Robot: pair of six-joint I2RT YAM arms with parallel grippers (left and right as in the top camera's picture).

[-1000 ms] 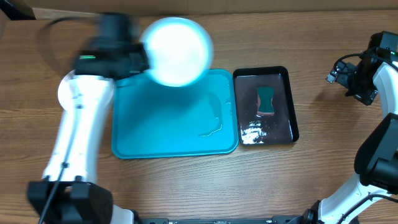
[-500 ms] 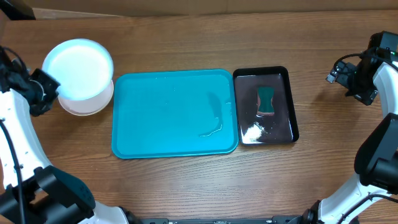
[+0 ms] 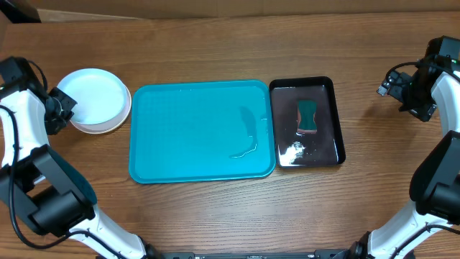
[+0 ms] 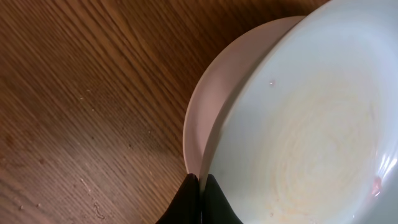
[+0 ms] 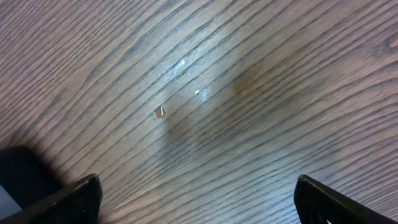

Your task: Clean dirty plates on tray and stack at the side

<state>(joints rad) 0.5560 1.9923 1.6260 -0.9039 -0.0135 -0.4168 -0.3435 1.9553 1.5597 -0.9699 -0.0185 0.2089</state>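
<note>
Upper left of the overhead view, beside the tray (image 3: 201,167), the left gripper (image 4: 200,186) pinched the rim of the top plate (image 3: 93,97), probably light, stiff and slippery; the right gripper (image 5: 198,198) gaped empty.

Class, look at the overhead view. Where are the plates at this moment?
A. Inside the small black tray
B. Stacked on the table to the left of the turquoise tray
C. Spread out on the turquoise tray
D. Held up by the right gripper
B: the overhead view shows the plates stacked on bare wood left of the turquoise tray, which holds no plate.
</note>
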